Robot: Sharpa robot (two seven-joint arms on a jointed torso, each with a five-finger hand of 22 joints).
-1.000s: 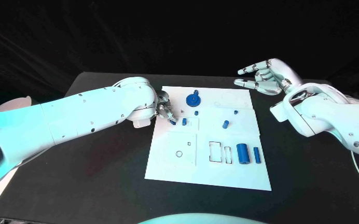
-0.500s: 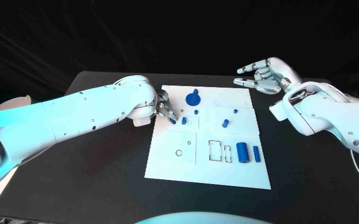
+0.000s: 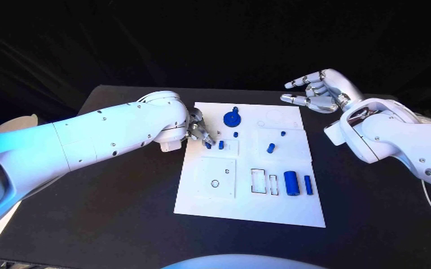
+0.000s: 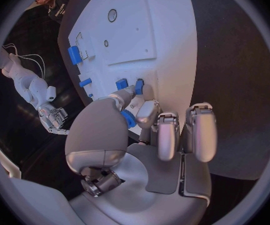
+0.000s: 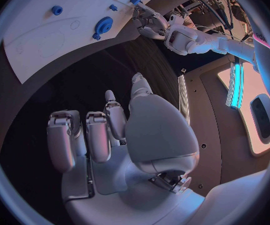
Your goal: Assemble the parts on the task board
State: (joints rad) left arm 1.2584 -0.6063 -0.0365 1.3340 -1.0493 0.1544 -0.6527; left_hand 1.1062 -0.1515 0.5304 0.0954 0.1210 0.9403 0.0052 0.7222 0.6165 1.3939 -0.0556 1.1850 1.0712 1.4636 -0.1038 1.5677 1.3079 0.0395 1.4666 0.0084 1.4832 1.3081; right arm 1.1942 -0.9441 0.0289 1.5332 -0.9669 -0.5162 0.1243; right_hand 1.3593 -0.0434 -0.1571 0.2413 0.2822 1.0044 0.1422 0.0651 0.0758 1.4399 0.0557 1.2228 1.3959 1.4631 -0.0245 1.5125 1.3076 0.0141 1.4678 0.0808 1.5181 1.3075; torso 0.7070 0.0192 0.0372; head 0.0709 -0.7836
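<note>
Left hand: the left hand point(image 3: 199, 131) sits over the task board's point(image 3: 208, 202) left edge, up toward the far end. Fingertips are down on a small blue peg point(image 3: 207, 146), thumb and a finger pinching it from the look of the wrist cam, other fingers curled in next to them.

Peg vs fingers: in the left wrist view the peg point(image 4: 139, 86) pokes out just past the fingertips point(image 4: 146, 91), with a second little blue piece point(image 4: 122, 83) right beside it on the board.

Right hand: the right hand point(image 3: 317, 93) hangs off the board's far right corner, over the black table point(image 3: 117, 219). Fingers are apart and loosely bent, nothing in them. Well clear of every part.

Gear: the blue gear point(image 3: 232, 119) sits near the board's far edge, just right of the left hand.

Middle of board: a short blue peg point(image 3: 269, 148) lies there, plus tinier blue bits I can't really make out.

Near right area: a fat blue cylinder point(image 3: 291, 183) and a thin blue bar point(image 3: 308, 185) lie side by side, next to rectangular cutout outlines point(image 3: 258, 181).

Near left area: a small round hole point(image 3: 215, 184) in the board.
</note>
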